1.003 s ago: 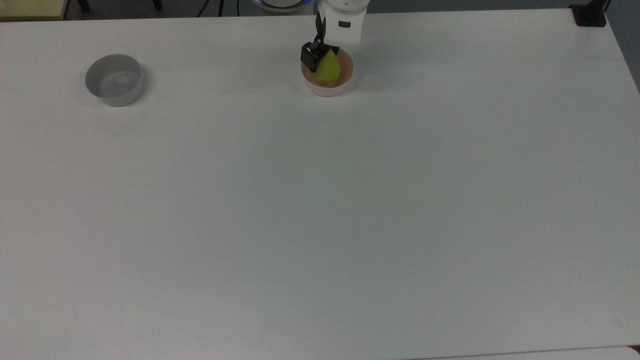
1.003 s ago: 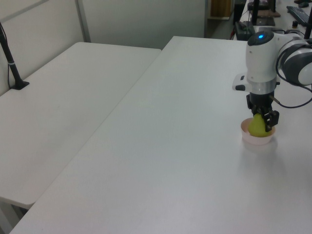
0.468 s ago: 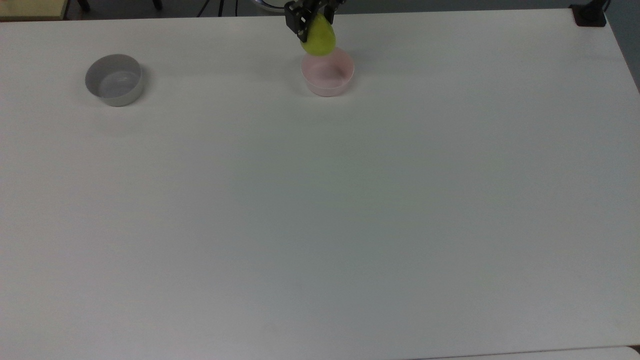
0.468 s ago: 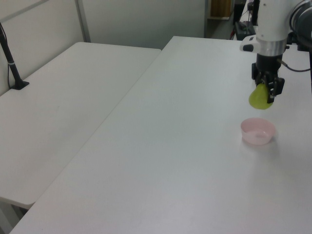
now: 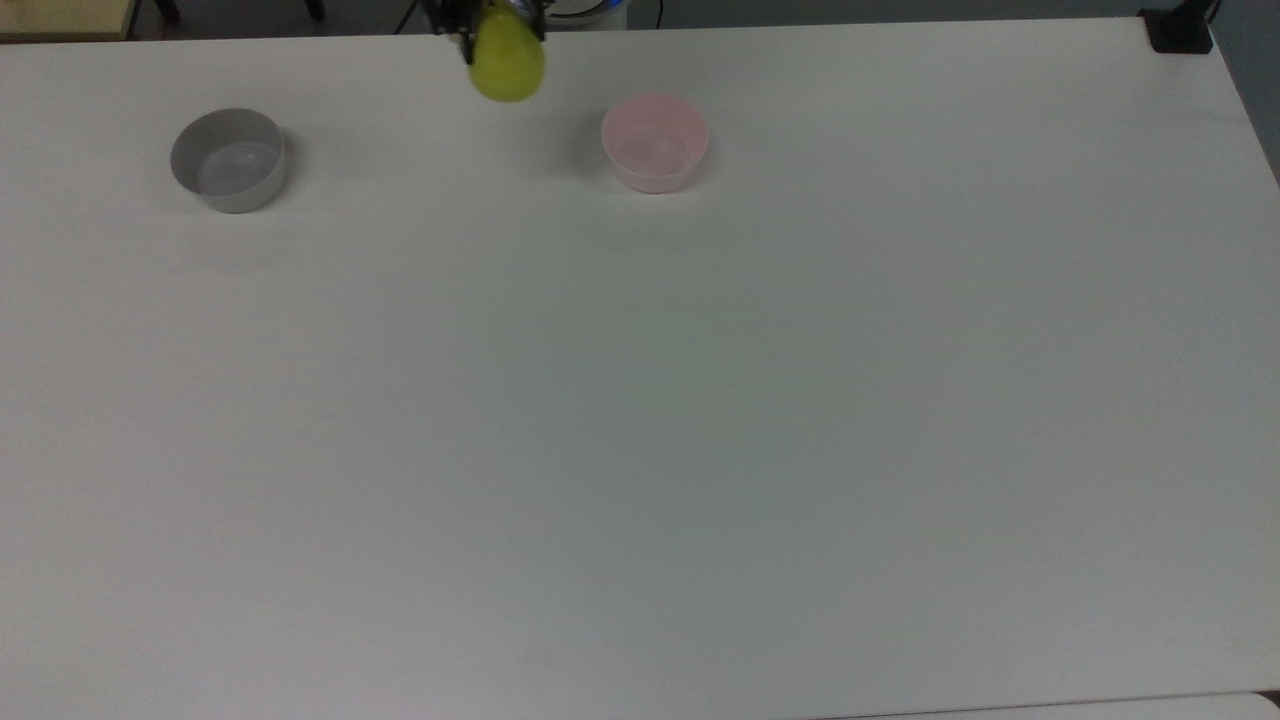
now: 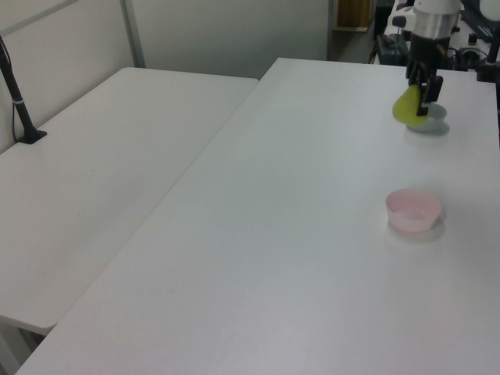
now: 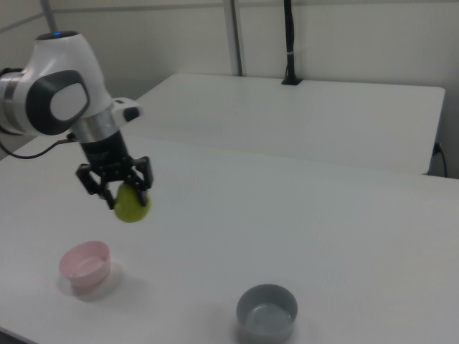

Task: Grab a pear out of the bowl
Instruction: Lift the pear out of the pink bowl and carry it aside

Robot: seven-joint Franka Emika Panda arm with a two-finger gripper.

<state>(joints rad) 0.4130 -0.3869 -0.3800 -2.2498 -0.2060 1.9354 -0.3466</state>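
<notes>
Hanging in the air, the pear (image 5: 507, 65) is pinched between the two black fingers of the tool (image 7: 117, 188), its narrow end up between them and its rounded bottom pointing down at the desk (image 5: 640, 420). It is clear of the desk, with nothing under it but bare white surface. In the right view the pear (image 7: 131, 206) sits just below the tool, up and to the right view's right of the bowl (image 7: 85, 264). In the top view it hangs near the far edge of the desk, to the top view's left of the bowl (image 5: 655, 155) and apart from it. In the left view the pear (image 6: 408, 109) is seen in front of the grey bowl (image 6: 430, 123), partly covering it, with the tool (image 6: 423, 86) above.

The bowl is pale pink, stands upright on the desk and holds nothing. In the left view it (image 6: 413, 211) lies nearer the camera than the pear.

A grey bowl (image 5: 229, 160) of like size stands upright well apart from the pink one, toward the top view's left; in the right view it (image 7: 267, 311) is at the bottom, to the right view's right of the pink bowl.

The arm (image 7: 63, 97) is white and grey and reaches down to the tool from the right view's upper left. A second white desk (image 7: 301, 118) stands beyond the first, with a black post (image 7: 289, 43) at its far edge.
</notes>
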